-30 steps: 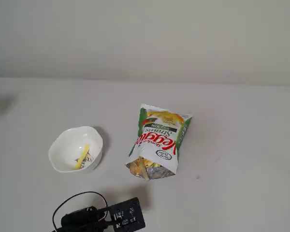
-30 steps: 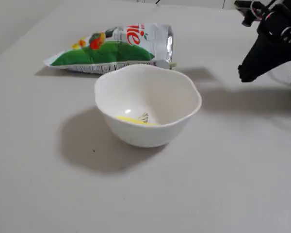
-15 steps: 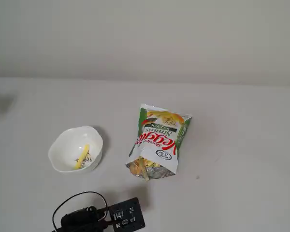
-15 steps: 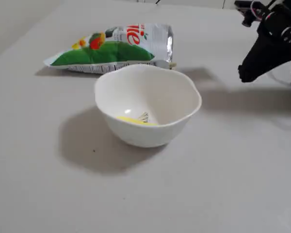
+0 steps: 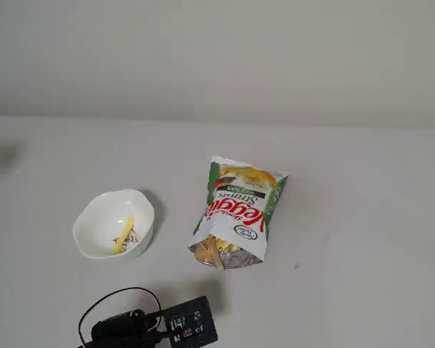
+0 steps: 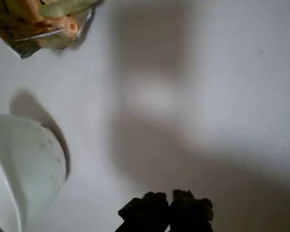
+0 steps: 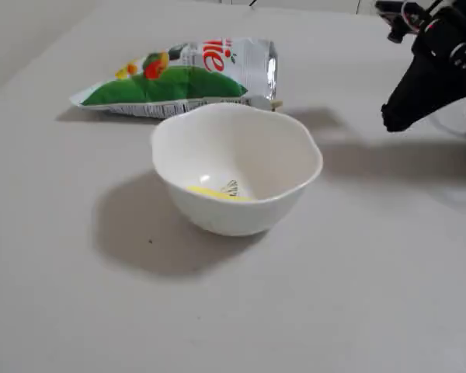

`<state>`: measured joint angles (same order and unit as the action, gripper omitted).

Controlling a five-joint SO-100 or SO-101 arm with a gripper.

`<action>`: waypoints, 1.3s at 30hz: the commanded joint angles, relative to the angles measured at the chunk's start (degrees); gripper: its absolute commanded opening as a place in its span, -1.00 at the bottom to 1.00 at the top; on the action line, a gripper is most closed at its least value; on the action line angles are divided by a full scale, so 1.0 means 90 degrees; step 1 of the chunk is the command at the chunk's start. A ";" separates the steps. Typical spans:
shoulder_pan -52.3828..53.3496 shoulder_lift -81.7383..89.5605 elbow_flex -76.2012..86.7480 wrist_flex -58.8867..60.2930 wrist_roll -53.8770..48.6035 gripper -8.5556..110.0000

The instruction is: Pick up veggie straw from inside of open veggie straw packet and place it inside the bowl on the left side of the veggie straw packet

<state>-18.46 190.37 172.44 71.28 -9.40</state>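
One thin pale-yellow veggie straw (image 5: 123, 235) was seen lying inside the small white ceramic bowl (image 5: 94, 217) with the wavy rim, beside a small dark drawing, at the left of a fixed view. To the right of the bowl, apart from it, the white and green veggie straw packet (image 5: 238, 212) was laid flat on the pale worktop (image 5: 362, 217), its open silver mouth showing more yellowish straws (image 5: 216, 254). In the wrist view, the black fingers (image 6: 157, 209) were seen pressed together at the bottom edge with nothing between them, above bare worktop and clear of both bowl and packet.
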 commanded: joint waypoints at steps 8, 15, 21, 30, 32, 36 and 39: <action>-0.0059 0.0029 -0.0029 -0.0078 0.0068 -0.86; -0.0059 0.0029 -0.0029 -0.0078 0.0068 -0.86; -0.0059 0.0029 -0.0029 -0.0078 0.0068 -0.86; -0.0010 0.0029 -0.0020 -0.0137 0.0264 -0.86; -0.0010 0.0029 -0.0020 -0.0146 0.0410 -0.86; -0.0020 0.0029 0.0010 -0.0264 0.0781 -0.86; 0.0029 0.0029 0.0020 -0.0273 0.1055 -0.86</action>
<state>-18.46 190.28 172.79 70.31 -3.08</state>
